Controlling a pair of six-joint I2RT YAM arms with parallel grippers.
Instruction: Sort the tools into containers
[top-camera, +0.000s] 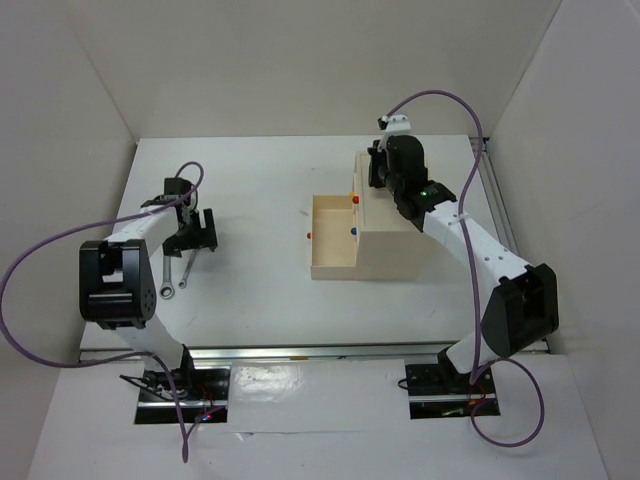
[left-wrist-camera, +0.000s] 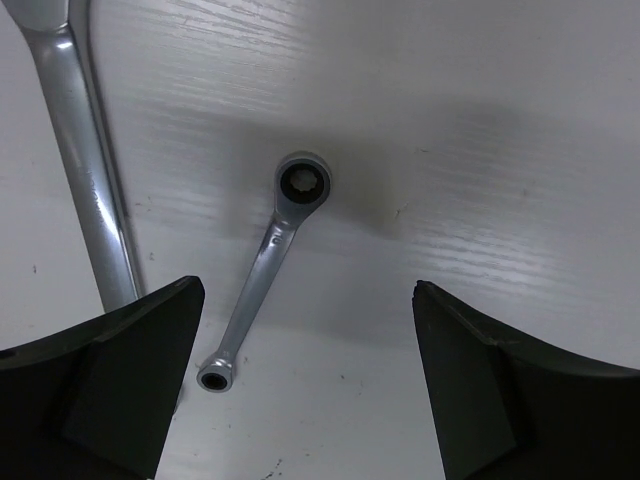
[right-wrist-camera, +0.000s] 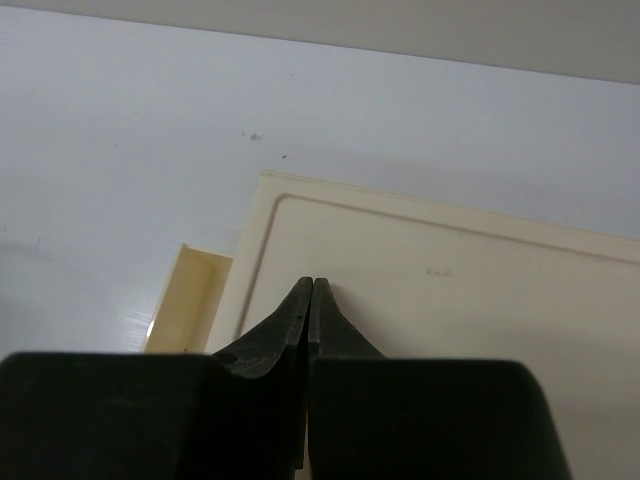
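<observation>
Two silver wrenches lie on the white table at the left: a small ratchet wrench (left-wrist-camera: 268, 262) (top-camera: 187, 267) and a longer wrench (left-wrist-camera: 88, 175) (top-camera: 168, 278). My left gripper (left-wrist-camera: 305, 385) (top-camera: 196, 238) hangs open just above them, the small wrench near its left finger. The beige box (top-camera: 395, 240) stands right of centre with one pale drawer (top-camera: 322, 262) pulled out to the left, and it looks empty. My right gripper (right-wrist-camera: 312, 292) (top-camera: 378, 172) is shut and empty over the box's top (right-wrist-camera: 460, 290). Screwdrivers and pliers are out of view.
Small red (top-camera: 355, 200), blue (top-camera: 354, 230) and yellow (top-camera: 350, 188) knobs show on the box's left face, and a red one (top-camera: 309, 236) on the open drawer's front. White walls enclose the table on three sides. The open drawer's corner (right-wrist-camera: 185, 300) shows in the right wrist view.
</observation>
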